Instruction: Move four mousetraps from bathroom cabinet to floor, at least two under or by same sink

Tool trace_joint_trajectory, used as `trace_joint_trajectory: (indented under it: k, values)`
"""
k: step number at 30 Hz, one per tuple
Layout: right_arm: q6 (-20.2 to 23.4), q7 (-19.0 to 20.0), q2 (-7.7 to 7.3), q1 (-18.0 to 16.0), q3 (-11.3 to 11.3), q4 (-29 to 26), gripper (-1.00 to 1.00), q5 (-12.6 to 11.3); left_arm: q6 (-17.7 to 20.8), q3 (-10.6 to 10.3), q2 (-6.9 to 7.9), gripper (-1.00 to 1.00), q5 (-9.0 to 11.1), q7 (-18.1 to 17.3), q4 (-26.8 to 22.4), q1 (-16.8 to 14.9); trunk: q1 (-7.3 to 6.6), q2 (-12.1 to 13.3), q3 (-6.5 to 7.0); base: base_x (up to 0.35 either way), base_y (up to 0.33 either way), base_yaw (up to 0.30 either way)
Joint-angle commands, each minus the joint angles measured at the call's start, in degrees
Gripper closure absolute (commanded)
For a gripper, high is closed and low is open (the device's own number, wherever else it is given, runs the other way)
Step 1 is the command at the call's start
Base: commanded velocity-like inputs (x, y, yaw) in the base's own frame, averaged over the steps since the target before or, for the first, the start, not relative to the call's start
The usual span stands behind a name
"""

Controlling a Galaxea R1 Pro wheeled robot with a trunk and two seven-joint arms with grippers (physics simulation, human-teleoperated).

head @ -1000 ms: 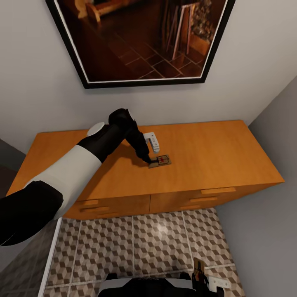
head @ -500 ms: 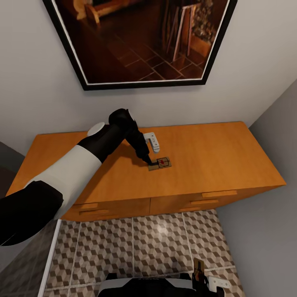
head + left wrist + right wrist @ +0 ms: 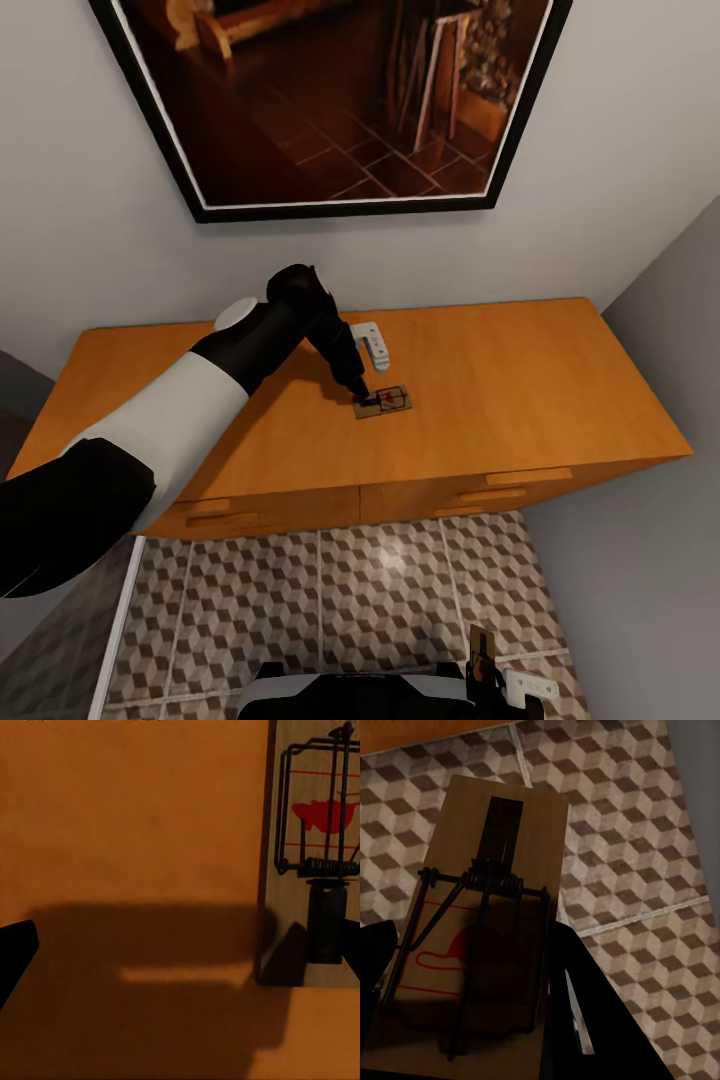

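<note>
One mousetrap (image 3: 385, 403), a tan board with a wire frame and a red spot, lies flat on top of the orange-brown cabinet (image 3: 520, 370). My left gripper (image 3: 362, 393) reaches down to the trap's left end. In the left wrist view the left gripper (image 3: 180, 952) is open and wide, and the mousetrap (image 3: 315, 832) lies near one finger. Low by my trunk, my right gripper (image 3: 483, 668) is shut on a second mousetrap (image 3: 481, 643), held roughly flat. The right wrist view shows this mousetrap (image 3: 487, 907) between the dark fingers (image 3: 585, 1012), above the bathroom floor (image 3: 630, 810).
The cabinet stands against a pale wall under a large dark-framed picture (image 3: 330, 100). A grey wall (image 3: 650, 580) closes in on the right. Cube-patterned floor tiles (image 3: 330, 590) lie between me and the cabinet's drawers (image 3: 450, 495).
The head view has tilted a little, shifting the whole picture down. My left gripper has edged slightly closer over the trap's end. The right gripper keeps its trap.
</note>
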Motion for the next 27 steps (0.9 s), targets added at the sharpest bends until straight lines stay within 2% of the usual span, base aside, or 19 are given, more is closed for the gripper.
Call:
trace_joint_trajectory:
  k: [1, 13, 27]
  values:
    - [-0.1, -0.4, 0.02, 0.0, 0.5, 0.0, 1.00, -0.2, 0.5, 0.0, -0.01, -1.00, -0.4, -0.4, 0.0, 0.0, 0.03, -0.1, -0.07, 0.003, -0.003, 0.000]
    - [-0.1, -0.4, 0.00, 0.0, 0.5, 0.0, 1.00, -0.2, 0.5, 0.0, -0.08, -1.00, -0.4, -0.6, -0.1, 0.0, 0.03, -0.1, -0.07, -0.066, -0.214, 0.000]
    - [-0.1, -0.4, -0.07, 0.0, 0.5, 0.0, 1.00, -0.2, 0.5, -0.4, -0.10, -1.00, -0.3, -0.6, -0.1, 0.0, 0.03, -0.1, -0.07, -0.041, -0.038, 0.000]
